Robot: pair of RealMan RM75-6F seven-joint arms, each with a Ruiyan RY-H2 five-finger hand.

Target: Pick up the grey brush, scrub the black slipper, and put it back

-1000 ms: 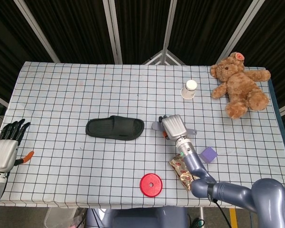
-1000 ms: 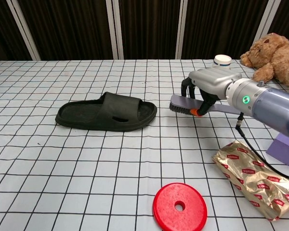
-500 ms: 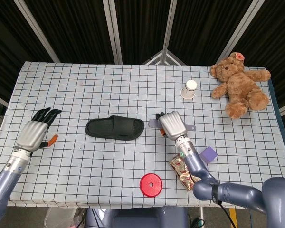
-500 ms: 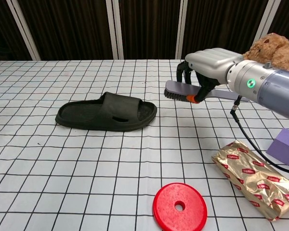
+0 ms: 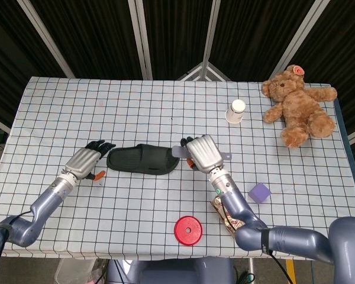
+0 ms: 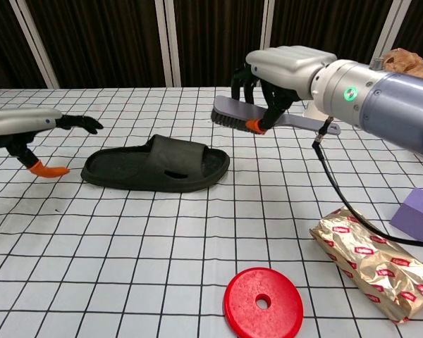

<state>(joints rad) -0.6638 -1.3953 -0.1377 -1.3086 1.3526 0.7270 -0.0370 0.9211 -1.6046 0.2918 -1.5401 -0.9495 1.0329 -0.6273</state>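
Note:
The black slipper [image 5: 143, 159] [image 6: 156, 166] lies flat mid-table, toe end toward the right. My right hand [image 5: 203, 154] [image 6: 285, 67] grips the grey brush [image 5: 183, 151] [image 6: 236, 113] by its head and holds it in the air above the slipper's right end, bristles down. My left hand [image 5: 86, 161] [image 6: 21, 125] hovers just left of the slipper's heel end, fingers spread, holding nothing and apart from the slipper.
A red disc [image 5: 188, 229] [image 6: 263, 302] and a gold foil packet [image 5: 226, 216] [image 6: 370, 251] lie near the front edge. A purple block [image 5: 260, 192] [image 6: 416, 213] sits at right. A white bottle [image 5: 236, 111] and a teddy bear [image 5: 298, 107] stand at the back right.
My right hand lifted the brush off the table and carried it left toward the slipper. My left hand swung in from the table's left edge to beside the slipper's heel.

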